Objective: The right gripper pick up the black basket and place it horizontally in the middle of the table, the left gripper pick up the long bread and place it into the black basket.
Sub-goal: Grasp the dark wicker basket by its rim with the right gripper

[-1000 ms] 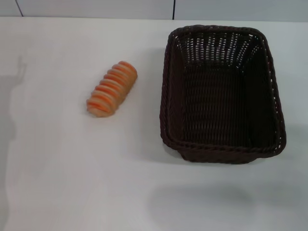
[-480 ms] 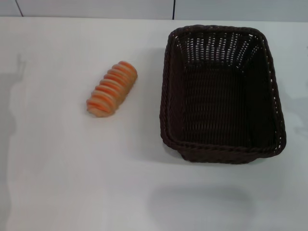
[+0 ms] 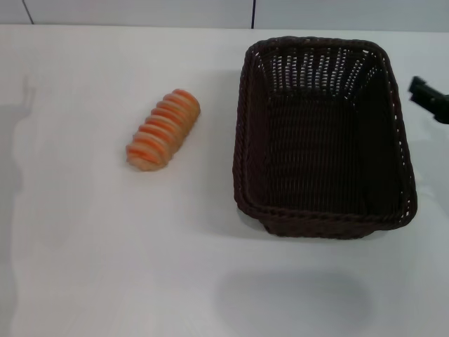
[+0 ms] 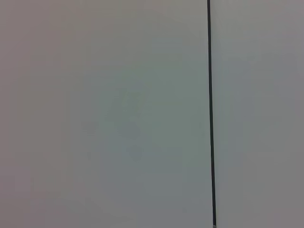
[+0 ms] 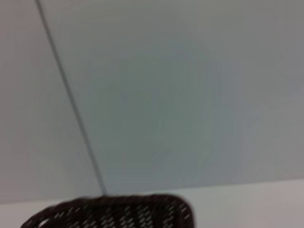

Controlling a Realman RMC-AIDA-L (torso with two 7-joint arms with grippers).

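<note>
The black basket [image 3: 324,133], a large dark woven one, stands empty on the right half of the white table [image 3: 105,267], its long side running away from me. Its far rim [image 5: 114,211] shows in the right wrist view. The long bread [image 3: 163,130], tan with orange ridges, lies slanted to the basket's left, well apart from it. A black tip of my right gripper [image 3: 428,97] pokes in at the right edge, just beyond the basket's right rim and not touching it. The left gripper is out of view.
A grey wall with a dark vertical seam [image 4: 210,114] runs behind the table. The same seam [image 3: 253,12] meets the table's far edge in the head view.
The black tip of my right gripper has come into the head view at the right edge. Basket and bread have not moved.
</note>
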